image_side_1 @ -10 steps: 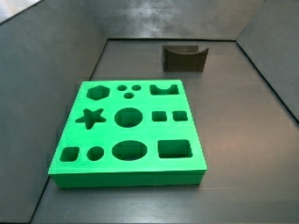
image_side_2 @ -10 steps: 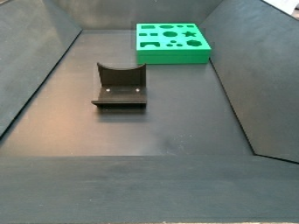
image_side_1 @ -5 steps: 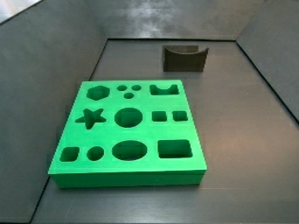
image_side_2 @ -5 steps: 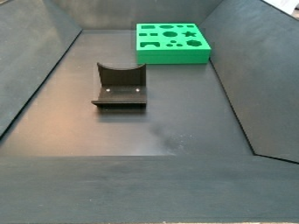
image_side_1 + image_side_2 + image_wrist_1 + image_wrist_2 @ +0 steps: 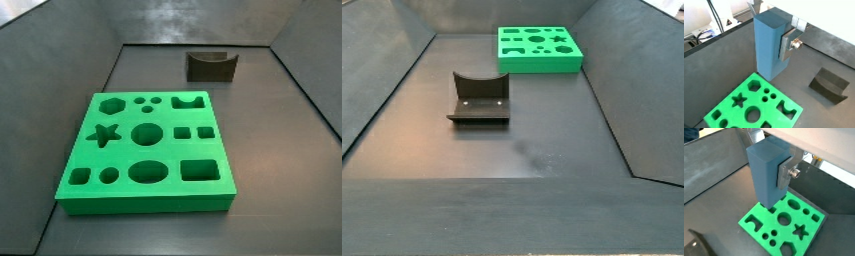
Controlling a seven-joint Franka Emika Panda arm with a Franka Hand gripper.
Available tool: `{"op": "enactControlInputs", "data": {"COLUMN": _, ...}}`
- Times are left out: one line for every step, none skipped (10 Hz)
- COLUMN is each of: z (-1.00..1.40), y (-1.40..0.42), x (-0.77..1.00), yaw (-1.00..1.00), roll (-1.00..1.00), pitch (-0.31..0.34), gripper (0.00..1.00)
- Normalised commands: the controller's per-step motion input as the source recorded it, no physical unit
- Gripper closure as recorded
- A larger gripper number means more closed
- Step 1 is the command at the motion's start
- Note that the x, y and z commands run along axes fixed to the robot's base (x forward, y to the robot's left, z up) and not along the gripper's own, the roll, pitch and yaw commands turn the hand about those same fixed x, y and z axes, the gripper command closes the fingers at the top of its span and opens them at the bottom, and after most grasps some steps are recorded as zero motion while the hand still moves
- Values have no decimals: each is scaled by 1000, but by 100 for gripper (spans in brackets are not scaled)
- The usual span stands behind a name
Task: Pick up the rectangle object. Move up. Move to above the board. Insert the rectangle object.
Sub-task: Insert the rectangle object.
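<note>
In a side view, the only change was on the dark floor (image 5: 422, 150). A faint, darker mottled patch (image 5: 543, 156) lay just in front of the fixture (image 5: 478, 100), where the surface had looked even a second before. It was too faint to identify. The gripper (image 5: 774, 50) appeared only in the wrist views, clamped on the rectangle object (image 5: 765, 35) above the board (image 5: 745, 91), so no change in it could be read.

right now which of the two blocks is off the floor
The light blue-grey rectangle object, clamped upright in the pincer above the green board. The dark notched block sits on the floor.
</note>
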Motion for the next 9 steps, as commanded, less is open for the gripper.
{"op": "enactControlInputs", "data": {"z": 0, "y": -51, "x": 0, "yaw": 0, "roll": 0, "pitch": 0, "gripper": 100}}
{"op": "enactControlInputs", "data": {"z": -77, "y": -120, "x": 20, "yaw": -466, "roll": 0, "pitch": -44, "gripper": 100}}
{"op": "enactControlInputs", "data": {"z": -174, "y": 0, "x": 0, "yaw": -1000, "roll": -46, "pitch": -113, "gripper": 100}}
{"op": "enactControlInputs", "data": {"z": -211, "y": 0, "x": 0, "yaw": -1000, "roll": -16, "pitch": -67, "gripper": 100}}
{"op": "enactControlInputs", "data": {"z": -220, "y": 0, "x": 0, "yaw": -1000, "roll": -10, "pitch": -50, "gripper": 100}}
{"op": "enactControlInputs", "data": {"z": -226, "y": 0, "x": 0, "yaw": -1000, "roll": -10, "pitch": -50, "gripper": 100}}
{"op": "enactControlInputs", "data": {"z": -226, "y": 0, "x": 0, "yaw": -1000, "roll": -10, "pitch": -49, "gripper": 100}}
{"op": "enactControlInputs", "data": {"z": -237, "y": 0, "x": 0, "yaw": -1000, "roll": -9, "pitch": -40, "gripper": 100}}
{"op": "enactControlInputs", "data": {"z": -240, "y": 0, "x": 0, "yaw": -1000, "roll": -6, "pitch": -37, "gripper": 100}}
